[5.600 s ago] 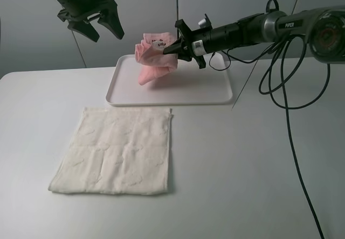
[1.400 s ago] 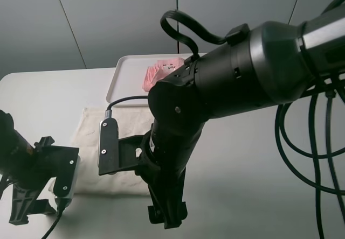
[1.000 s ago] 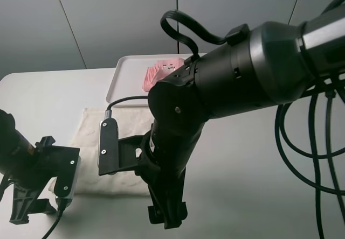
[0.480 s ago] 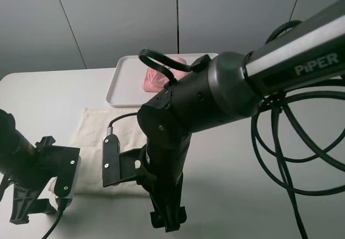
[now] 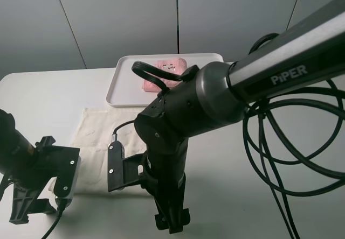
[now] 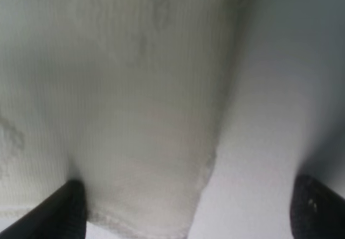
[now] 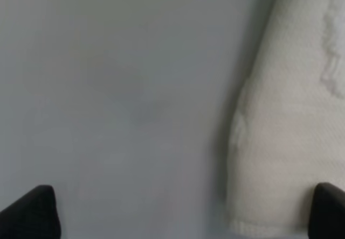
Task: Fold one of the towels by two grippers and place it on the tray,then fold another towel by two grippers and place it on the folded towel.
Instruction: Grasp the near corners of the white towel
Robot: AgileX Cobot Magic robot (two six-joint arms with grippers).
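Tray [image 5: 125,85], long axis left-right

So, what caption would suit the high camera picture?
Left claw and right claw, both open, sit at near corners of a cream towel; a pink towel lies on the tray.

The pale worktop [image 5: 48,88] carried a cream-white towel [image 5: 99,131] spread flat, with one near corner lying inside the wide-spread left claw [image 6: 188,212] and the other at the edge of the right claw [image 7: 183,212]. A white tray [image 5: 126,85] sat on the worktop well beyond both claws, past the towel's far edge.
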